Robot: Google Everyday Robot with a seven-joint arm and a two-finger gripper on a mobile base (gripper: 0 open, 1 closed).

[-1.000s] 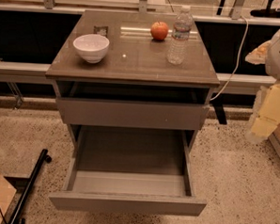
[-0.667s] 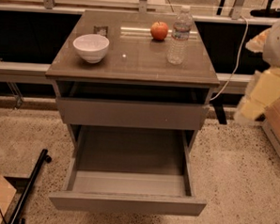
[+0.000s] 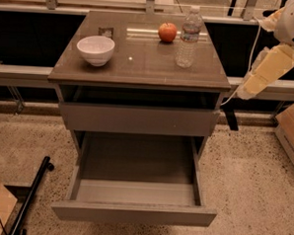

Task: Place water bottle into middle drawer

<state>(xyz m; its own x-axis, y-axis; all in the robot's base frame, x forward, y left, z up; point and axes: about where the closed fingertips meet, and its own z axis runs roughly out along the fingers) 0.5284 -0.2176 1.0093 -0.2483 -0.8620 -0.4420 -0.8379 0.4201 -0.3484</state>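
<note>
One camera only. It looks down from high in front of the cabinet (image 3: 139, 69), facing its front, near enough that the top and the open middle drawer (image 3: 134, 213) fill most of the view. My gripper (image 3: 247, 87) hangs at the right edge, beside the cabinet's top.

The grey-brown desk (image 3: 149, 65) has a smooth, glossy top. The wide grey middle drawer (image 3: 134, 164) looks smooth and matt inside. The small ribbed water bottle (image 3: 188, 37) is clear, shiny plastic. The cream pincer (image 3: 247, 87), hanging just right of the desk, looks like matt plastic.
</note>
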